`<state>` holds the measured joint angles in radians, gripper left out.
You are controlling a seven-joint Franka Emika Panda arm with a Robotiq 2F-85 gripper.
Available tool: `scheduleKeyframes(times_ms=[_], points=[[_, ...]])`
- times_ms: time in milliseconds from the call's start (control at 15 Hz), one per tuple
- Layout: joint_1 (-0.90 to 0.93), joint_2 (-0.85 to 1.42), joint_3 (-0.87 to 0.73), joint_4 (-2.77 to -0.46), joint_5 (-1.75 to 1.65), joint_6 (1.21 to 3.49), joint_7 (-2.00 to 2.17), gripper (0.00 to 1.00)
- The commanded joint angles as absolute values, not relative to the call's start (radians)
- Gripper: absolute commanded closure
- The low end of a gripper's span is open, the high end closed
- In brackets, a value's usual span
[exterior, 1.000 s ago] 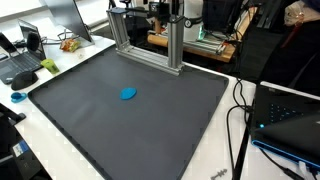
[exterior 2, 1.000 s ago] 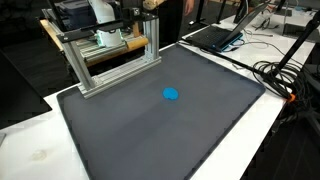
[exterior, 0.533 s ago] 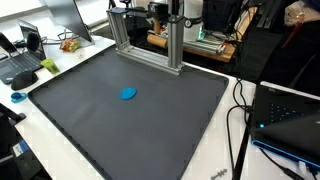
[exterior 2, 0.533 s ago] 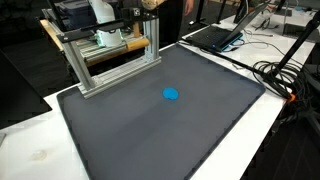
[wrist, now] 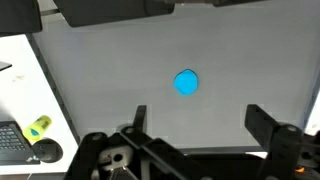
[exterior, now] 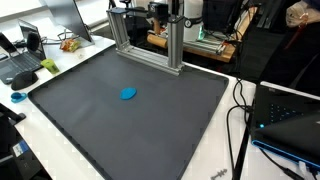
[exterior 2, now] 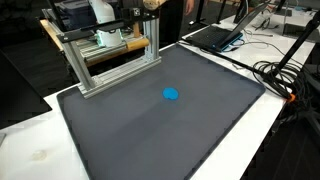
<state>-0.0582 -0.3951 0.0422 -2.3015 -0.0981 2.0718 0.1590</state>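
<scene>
- Claw (wrist: 200,128) spread wide and holding nothing; wrist view shows both fingers (wrist: 264,121) bare with clear daylight between them.
- Disc (wrist: 186,82), blue, lies flat on the dark mat (wrist: 110,70). It sits alone near mat centre in both exterior views (exterior: 128,94) (exterior 2: 171,94).
- Claw hangs well above the disc and touches nothing. In the wrist view the disc sits ahead of the fingertips, slightly nearer the finger line on the picture's left than on its right.
- Disc looks thin and low. My read is that there is little edge for fingers to catch, and the mat (exterior: 150,125) under it looks soft.
- Frame (exterior: 150,35), aluminium, stands at the mat edge well apart from the disc; same frame in an exterior view (exterior 2: 110,55).
- Keyboard (wrist: 10,140), mouse (wrist: 45,151) and a yellow-green item (wrist: 38,127) sit off the mat on the white surface (wrist: 30,90), well apart from the disc.
- Cables (exterior 2: 285,75) run past the mat, well apart from the disc.
- Exterior views don't show the claw clearly.
</scene>
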Motion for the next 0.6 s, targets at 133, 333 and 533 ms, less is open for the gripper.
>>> scheduleKeyframes(times_ms=[133,333,533], points=[[-0.016,-0.161,0.065,-2.06,-0.095,2.003,0.155,0.0],[0.012,-0.05,0.075,-1.943,-0.09,1.947,0.149,0.0],[0.024,-0.066,0.067,-1.979,-0.097,1.973,0.156,0.0]])
